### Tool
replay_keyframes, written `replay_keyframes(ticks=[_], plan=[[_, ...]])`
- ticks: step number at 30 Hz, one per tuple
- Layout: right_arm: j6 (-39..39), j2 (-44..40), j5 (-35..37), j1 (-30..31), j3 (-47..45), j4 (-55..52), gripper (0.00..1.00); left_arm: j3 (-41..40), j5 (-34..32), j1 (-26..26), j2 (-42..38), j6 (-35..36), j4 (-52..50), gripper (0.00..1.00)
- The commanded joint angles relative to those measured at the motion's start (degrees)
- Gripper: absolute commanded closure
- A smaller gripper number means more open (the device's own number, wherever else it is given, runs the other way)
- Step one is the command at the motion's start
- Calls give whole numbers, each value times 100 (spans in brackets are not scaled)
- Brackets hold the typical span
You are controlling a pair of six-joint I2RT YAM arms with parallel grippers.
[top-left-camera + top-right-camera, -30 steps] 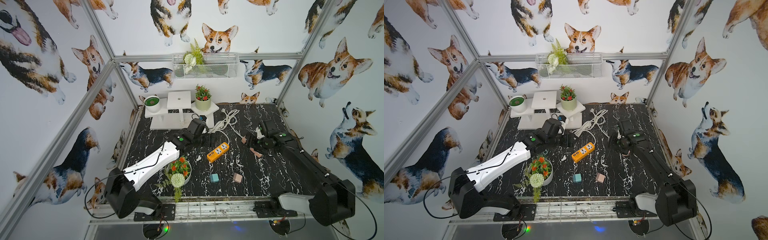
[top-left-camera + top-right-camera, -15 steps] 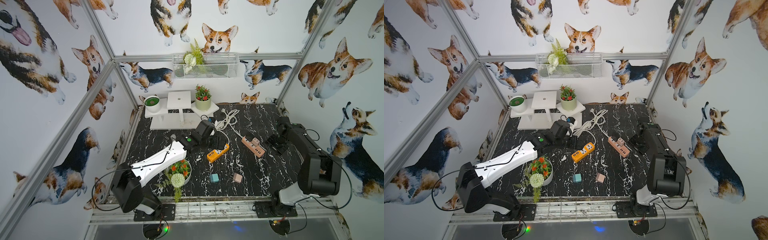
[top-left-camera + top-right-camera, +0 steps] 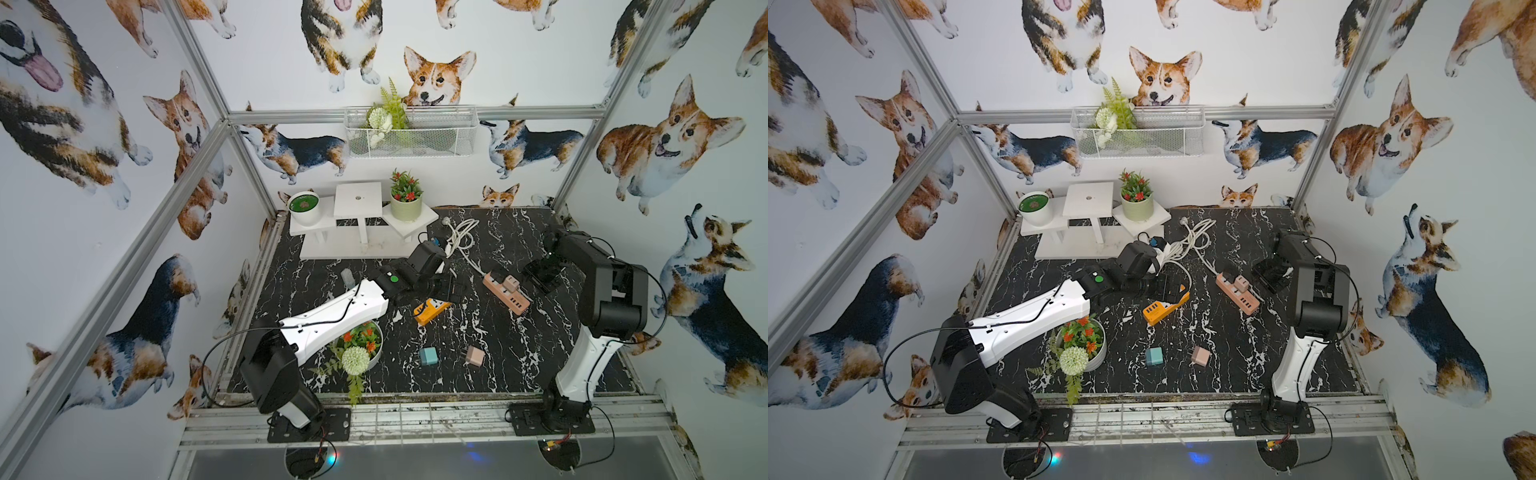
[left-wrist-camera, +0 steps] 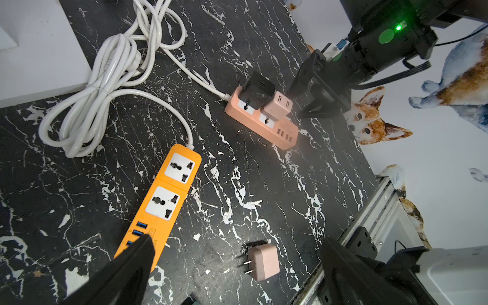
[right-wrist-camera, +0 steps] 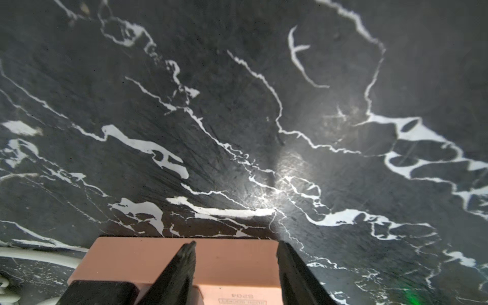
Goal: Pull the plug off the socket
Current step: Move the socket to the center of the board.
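**Right gripper at the pink strip, left gripper wide over the orange strip**

Near the front-left corner of the black, white-veined marble tabletop (image 3: pixel 519 365) you have a round white pot (image 3: pixel 379 347) of orange flowers. Toward the middle, your left gripper (image 3: pixel 453 289) hangs over the long, flat orange power strip (image 4: pixel 169 195). Its smooth black fingers (image 4: pixel 132 264) are spread wide and hold nothing, and that strip's square white sockets are bare. Between it and the front edge lie two rounded cube shapes: a teal plug (image 3: pixel 428 356) and a loose pink plug (image 4: pixel 264 261) on its side, metal prongs showing. Toward the back edge a glossy white cable (image 4: pixel 87 105) is bundled in loops.

Right of the middle lies the pink power strip (image 4: pixel 264 126), a matte slab set at a slant. A boxy black plug (image 4: pixel 257 91) and the pink plug (image 4: pixel 277 105) stand seated in its sockets, side by side. Your right gripper (image 3: pixel 540 276) sits low just beside the strip, on the side toward the right edge. Its wedge-shaped fingers (image 5: pixel 179 272) are partly apart. In the right wrist view the pink plug is mostly hidden behind the left-hand finger, and you cannot tell whether the pads touch it.
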Motion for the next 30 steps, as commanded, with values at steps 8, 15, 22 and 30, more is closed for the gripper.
replay_keyframes(ticks=[8,15,22,30], plan=[[485,-430,-865,576,-1187,636,46,26,63,9,117,106,79,0],[1013,-1004,-898,1173,-1935,1087,46,-83,37,33,57,116,76,0],[1289,-1145,-850,1457,-2096,1243,46,-151,73,88,18,124,23,0],[654,-2880,428,1466,-2511,730,47,713,151,132,700,14,-733,0]])
